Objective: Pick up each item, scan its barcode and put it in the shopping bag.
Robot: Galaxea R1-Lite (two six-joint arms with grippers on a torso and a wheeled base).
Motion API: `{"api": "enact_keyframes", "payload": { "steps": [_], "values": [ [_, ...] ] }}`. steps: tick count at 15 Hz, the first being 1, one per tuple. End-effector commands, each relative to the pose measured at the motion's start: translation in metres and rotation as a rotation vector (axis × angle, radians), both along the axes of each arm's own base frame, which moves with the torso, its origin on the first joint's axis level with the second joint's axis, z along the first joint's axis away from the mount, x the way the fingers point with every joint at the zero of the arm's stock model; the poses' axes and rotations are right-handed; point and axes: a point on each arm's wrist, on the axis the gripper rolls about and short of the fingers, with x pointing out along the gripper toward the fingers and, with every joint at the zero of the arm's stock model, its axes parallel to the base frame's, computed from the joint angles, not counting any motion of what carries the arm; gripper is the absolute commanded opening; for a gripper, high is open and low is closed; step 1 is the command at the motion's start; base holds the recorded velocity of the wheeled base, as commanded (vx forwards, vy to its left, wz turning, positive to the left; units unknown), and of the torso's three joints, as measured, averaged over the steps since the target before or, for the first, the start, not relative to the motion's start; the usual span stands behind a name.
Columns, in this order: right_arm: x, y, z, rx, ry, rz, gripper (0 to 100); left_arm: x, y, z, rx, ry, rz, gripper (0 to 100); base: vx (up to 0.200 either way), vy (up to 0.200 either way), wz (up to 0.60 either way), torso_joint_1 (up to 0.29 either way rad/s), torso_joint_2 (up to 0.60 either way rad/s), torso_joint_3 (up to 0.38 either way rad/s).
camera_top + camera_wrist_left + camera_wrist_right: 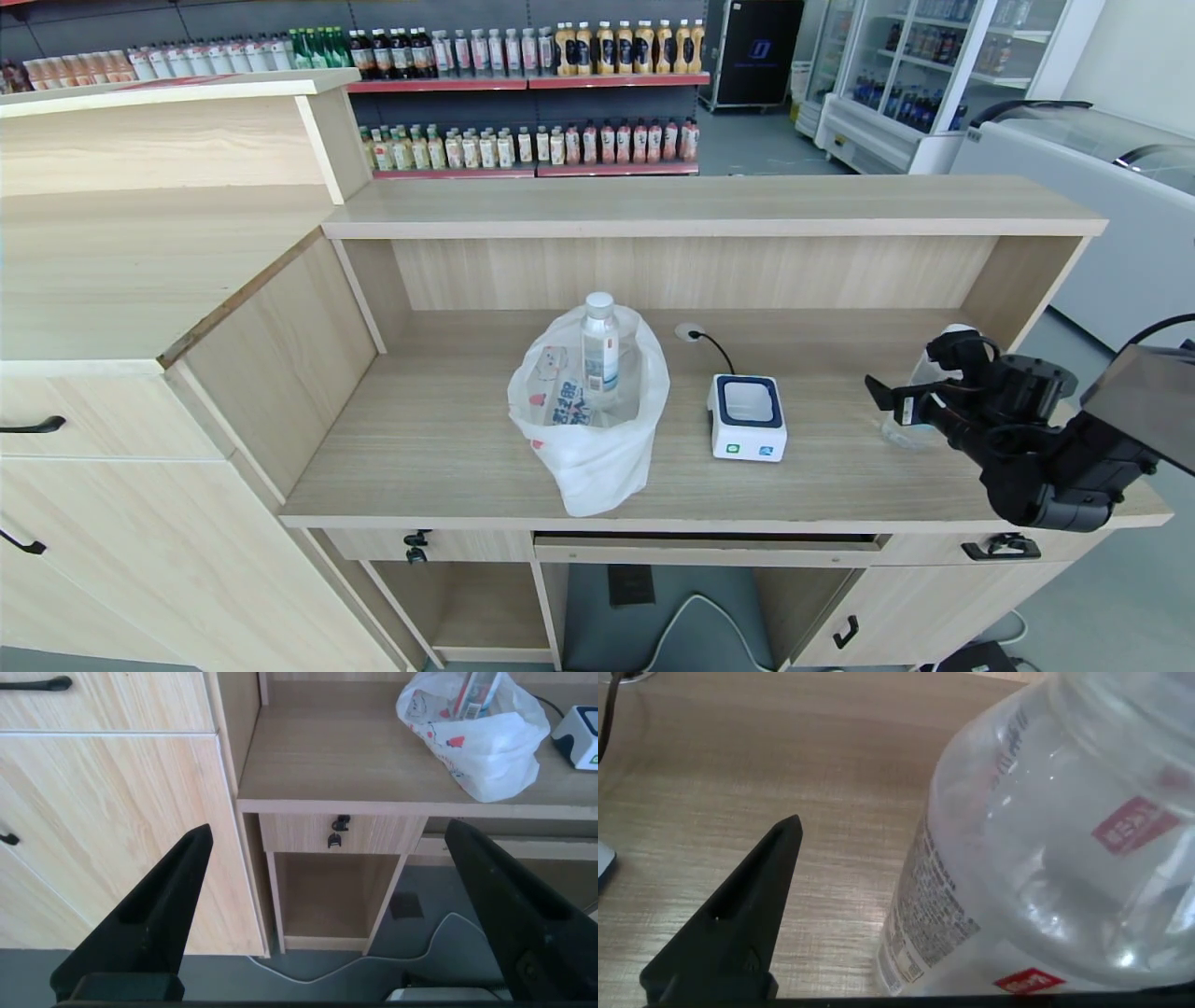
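A white shopping bag (588, 448) stands open in the middle of the wooden counter (439, 439), holding an upright clear water bottle (600, 355) and a printed packet. To its right lies the white barcode scanner (747, 417). Farther right a clear plastic bottle (904, 431) stands on the counter, and my right gripper (887, 397) is open around it. In the right wrist view one black finger (738, 924) stays apart from the bottle (1036, 859). My left gripper (327, 835) hangs open and empty below the counter's front edge, with the bag (486, 747) and scanner (584, 737) beyond it.
A raised shelf (709, 210) runs along the counter's back, and a tall wooden cabinet (140, 271) closes the left side. The scanner's cable (714, 347) runs to a hole at the back. Drawers and an open cubby (336, 896) sit under the counter.
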Motion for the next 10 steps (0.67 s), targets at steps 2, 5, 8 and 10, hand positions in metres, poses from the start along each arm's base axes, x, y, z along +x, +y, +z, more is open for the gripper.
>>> {"api": "enact_keyframes", "payload": {
  "steps": [2, 5, 8, 10],
  "values": [
    [0.0058, -0.0012, -0.003, -0.002, -0.008, 0.001, 0, 0.0, 0.0, 0.0, 0.0, -0.001, 0.0, 100, 0.0, 0.0, 0.0, 0.0, 0.0, 0.0],
    [0.0062, -0.0019, -0.0071, 0.0, 0.003, 0.0, 0, 0.0, 0.0, 0.0, 0.0, -0.001, 0.0, 100, 0.0, 0.0, 0.0, 0.0, 0.0, 0.0],
    [0.0059, -0.0012, -0.0032, -0.001, -0.011, 0.0, 0, 0.0, 0.0, 0.0, 0.0, -0.001, 0.0, 100, 0.0, 0.0, 0.0, 0.0, 0.0, 0.0],
    [0.0044, -0.0017, -0.0003, -0.001, -0.011, -0.002, 0, 0.0, 0.0, 0.0, 0.0, -0.001, 0.0, 100, 0.0, 0.0, 0.0, 0.0, 0.0, 0.0]
  ]
}}
